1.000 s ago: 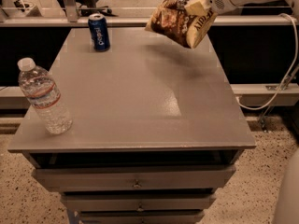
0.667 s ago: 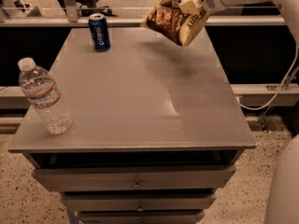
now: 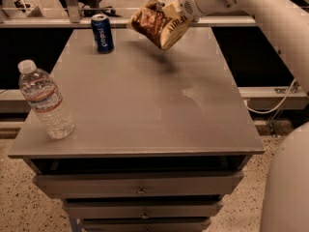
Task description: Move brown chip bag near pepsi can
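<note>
Upper centre, my gripper [image 3: 165, 9] carries the brown chip bag [image 3: 153, 25], jaws clenched; next, lower beside the pepsi can [image 3: 102, 33].

At the far side of the matt grey bench [image 3: 145, 110], the smooth white tool [image 3: 168, 11] grips the crinkly, glossy brown chip bag [image 3: 153, 25]; the pepsi can [image 3: 102, 33] gleams metallic.

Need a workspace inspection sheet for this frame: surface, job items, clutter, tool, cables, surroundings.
Surface: grey table top, pale reflection right of centre.
Job's things: brown chip bag in the air over the far edge, right of the pepsi can; can upright, far left; not touching.
Clutter: water bottle upright, near-left corner.
Grippers: tool at the bag's top, shut on it.
Cables: cable right of the table.
Surroundings: drawers below; speckled floor.
</note>
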You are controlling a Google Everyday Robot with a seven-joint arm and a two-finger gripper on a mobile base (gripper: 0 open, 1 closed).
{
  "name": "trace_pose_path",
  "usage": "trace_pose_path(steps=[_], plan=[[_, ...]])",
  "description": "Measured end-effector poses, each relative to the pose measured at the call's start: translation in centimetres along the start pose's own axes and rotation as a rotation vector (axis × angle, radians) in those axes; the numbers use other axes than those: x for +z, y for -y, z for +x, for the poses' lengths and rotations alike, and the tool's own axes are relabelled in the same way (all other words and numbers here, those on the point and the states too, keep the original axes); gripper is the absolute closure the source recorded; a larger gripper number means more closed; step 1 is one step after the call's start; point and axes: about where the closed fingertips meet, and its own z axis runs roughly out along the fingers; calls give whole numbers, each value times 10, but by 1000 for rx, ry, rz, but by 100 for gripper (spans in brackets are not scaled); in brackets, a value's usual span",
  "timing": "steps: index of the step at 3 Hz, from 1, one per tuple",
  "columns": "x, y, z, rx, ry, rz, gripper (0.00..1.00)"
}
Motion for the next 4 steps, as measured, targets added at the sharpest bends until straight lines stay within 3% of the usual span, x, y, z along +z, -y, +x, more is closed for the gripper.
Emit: trace_pose_path(steps=[1, 4], plan=[[27, -32, -14, 44, 31, -34, 100], [33, -36, -12, 44, 27, -43, 35]])
